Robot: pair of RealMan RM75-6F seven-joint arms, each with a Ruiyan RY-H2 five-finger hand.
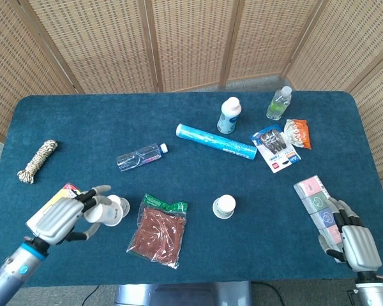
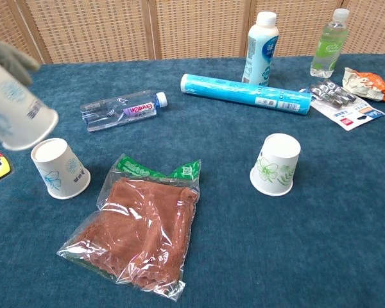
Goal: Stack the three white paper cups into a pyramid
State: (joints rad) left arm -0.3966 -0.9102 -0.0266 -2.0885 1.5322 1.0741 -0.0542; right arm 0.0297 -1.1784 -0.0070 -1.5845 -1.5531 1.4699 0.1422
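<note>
My left hand (image 1: 59, 220) holds one white paper cup (image 1: 99, 213) in the air, tilted; in the chest view this cup (image 2: 16, 114) hangs at the far left with a fingertip (image 2: 9, 58) above it. A second cup (image 2: 59, 169) stands upside down on the blue table right below and beside it, partly hidden in the head view (image 1: 120, 207). The third cup (image 1: 223, 206) stands upside down near the table's middle, right of the bag. My right hand (image 1: 352, 245) rests at the near right edge, holding a pastel pack.
A bag of brown cloth (image 1: 157, 233) lies between the two standing cups. Behind are a clear bottle (image 1: 140, 156), blue tube (image 1: 216, 141), white bottle (image 1: 228, 115) and green bottle (image 1: 279, 103). The pastel pack (image 1: 318, 207) is in my right hand, a carded tool (image 1: 54, 203) by my left.
</note>
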